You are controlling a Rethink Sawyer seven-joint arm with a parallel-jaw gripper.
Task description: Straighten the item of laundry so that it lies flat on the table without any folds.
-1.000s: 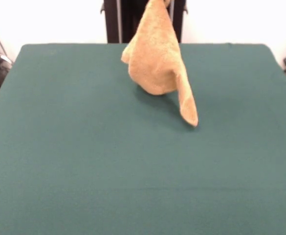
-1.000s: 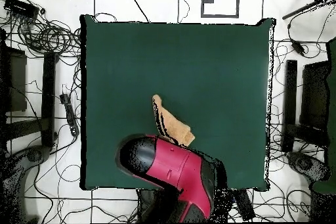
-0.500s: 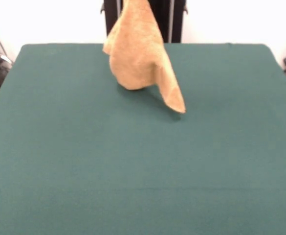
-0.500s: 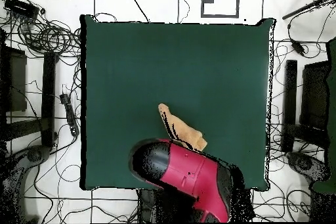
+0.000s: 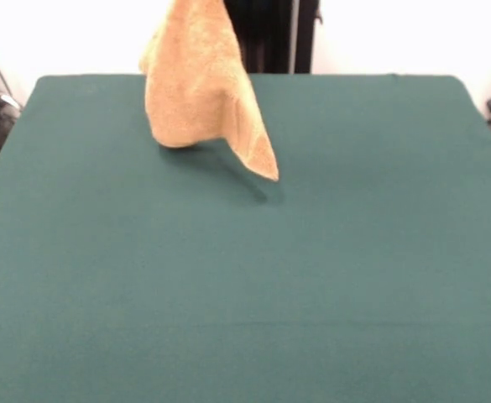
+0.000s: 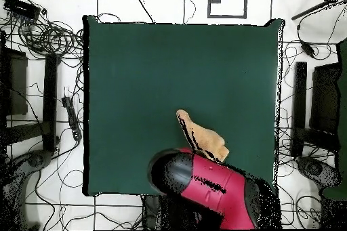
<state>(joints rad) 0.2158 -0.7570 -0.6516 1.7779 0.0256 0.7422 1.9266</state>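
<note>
The item of laundry (image 5: 199, 84), an orange-tan towel, hangs bunched in a cone from above the top edge of the front view, over the far part of the green table (image 5: 312, 277). Its pointed lower corner (image 5: 269, 172) dangles just over the cloth and casts a shadow there. From overhead the towel (image 6: 203, 137) shows as a narrow strip beside the red and black arm (image 6: 210, 187), over the table (image 6: 149, 72). The arm's bulk hides the gripper, which is shut on the towel's top, since the towel hangs lifted.
Cables, stands and equipment (image 6: 41, 38) ring the table on the floor. The black pedestal (image 5: 270, 34) rises behind the towel at the table's far edge.
The hanging towel has travelled left in the front view, right in the overhead view, carried by the arm. It keeps its bunched shape.
</note>
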